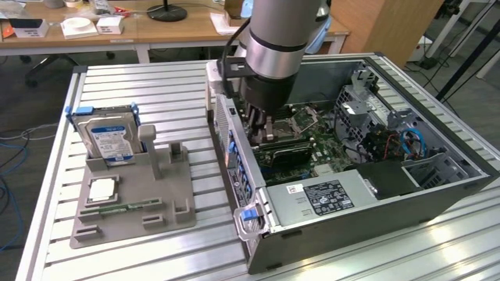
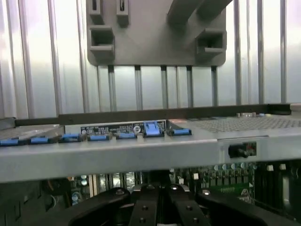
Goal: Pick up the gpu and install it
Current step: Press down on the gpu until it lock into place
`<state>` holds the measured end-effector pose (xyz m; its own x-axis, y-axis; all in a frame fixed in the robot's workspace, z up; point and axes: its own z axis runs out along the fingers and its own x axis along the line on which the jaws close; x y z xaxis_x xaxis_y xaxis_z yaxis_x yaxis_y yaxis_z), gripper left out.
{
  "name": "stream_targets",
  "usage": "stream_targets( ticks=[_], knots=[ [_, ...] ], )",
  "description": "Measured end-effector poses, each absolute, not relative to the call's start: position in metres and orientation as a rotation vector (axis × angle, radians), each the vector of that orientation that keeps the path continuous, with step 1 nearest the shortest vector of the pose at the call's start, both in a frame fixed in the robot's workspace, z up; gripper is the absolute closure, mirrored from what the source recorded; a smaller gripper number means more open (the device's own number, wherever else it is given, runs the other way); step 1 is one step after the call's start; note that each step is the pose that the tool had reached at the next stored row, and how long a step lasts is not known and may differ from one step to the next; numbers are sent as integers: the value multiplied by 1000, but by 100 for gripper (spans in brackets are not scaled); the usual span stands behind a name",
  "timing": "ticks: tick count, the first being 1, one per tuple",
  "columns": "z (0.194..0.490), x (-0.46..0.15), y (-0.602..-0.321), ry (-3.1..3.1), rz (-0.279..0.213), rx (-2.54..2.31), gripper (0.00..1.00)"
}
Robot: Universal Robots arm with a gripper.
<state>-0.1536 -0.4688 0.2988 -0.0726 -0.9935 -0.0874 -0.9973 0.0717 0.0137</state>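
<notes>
Gripper [image 1: 266, 130]: you see it lowered inside the open computer case [image 1: 437, 193], over the motherboard [image 1: 301, 126].
Fingers: closed narrow.
Gpu [image 1: 283, 153]: black card seated below them, toward 6 o'clock.
Gray fixture [image 1: 133, 193]: outside, holding the hard drive [image 1: 109, 137].

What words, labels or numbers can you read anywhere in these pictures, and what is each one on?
No text reads clearly enough to quote.
Hard drive: blue-white label, print too small to read.
Black label inside the computer case: white print, too small to read.
Small white sticker beside it: unreadable.
Black strip label on the case edge, wrist view: blurred, unreadable.
</notes>
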Motion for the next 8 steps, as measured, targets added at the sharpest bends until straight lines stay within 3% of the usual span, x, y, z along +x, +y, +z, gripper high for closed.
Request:
stream_targets(
  ticks=[8],
  knots=[
    [300,-147,-469,2257,128,-2092,89]
  ],
)
